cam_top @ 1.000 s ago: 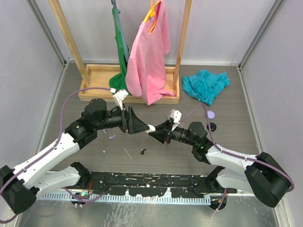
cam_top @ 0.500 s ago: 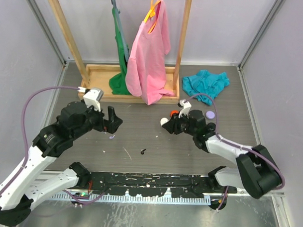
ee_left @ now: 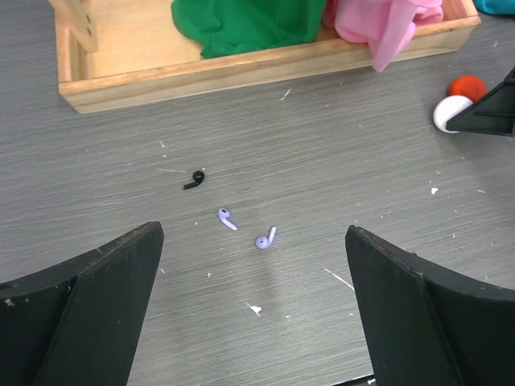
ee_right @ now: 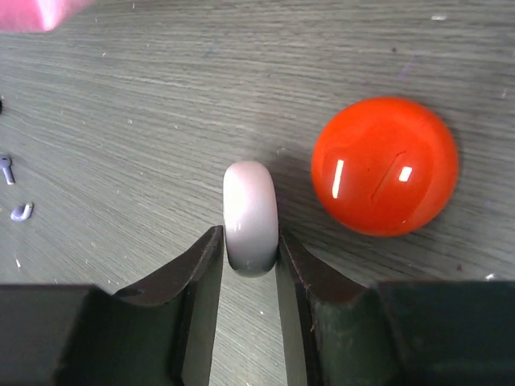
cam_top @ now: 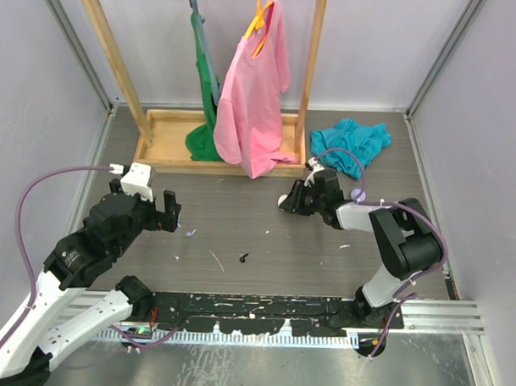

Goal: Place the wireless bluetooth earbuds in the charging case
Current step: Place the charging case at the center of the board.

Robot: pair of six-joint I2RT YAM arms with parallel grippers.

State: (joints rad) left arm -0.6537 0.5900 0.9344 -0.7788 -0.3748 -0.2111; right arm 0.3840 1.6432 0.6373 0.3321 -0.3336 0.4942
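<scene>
Found the left gripper (ee_left: 253,232) at the left of the grey wood-grain tabletop (ee_left: 386,185), held above it with its black fingers (ee_left: 96,297) spread wide and nothing between them. Saw three tiny stemmed plastic earbuds lying loose on the tabletop ahead of those fingers: a black earbud (ee_left: 193,179) farthest out, then a first lilac earbud (ee_left: 228,218) and a second lilac earbud (ee_left: 265,238), near each other but apart. Found none of them in a case.

Noted behind them the shallow wooden tray of the clothes rack (ee_left: 241,68), with a green cloth (ee_left: 241,20) bunched in it and the hem of a pink shirt (ee_left: 386,24) drooping over its front edge.

Further right, found the right gripper (ee_right: 251,241) low at the tabletop, its fingers pinching a white rounded plastic case (ee_right: 251,201), seen edge-on, by its near end. Saw a glossy red domed plastic case (ee_right: 385,165) just beside the white one, with a narrow gap between them in the right wrist view. Spotted a small lilac round case (cam_top: 358,195) by the right arm. Made out a crumpled teal cloth (cam_top: 351,145) on the tabletop beyond.
</scene>
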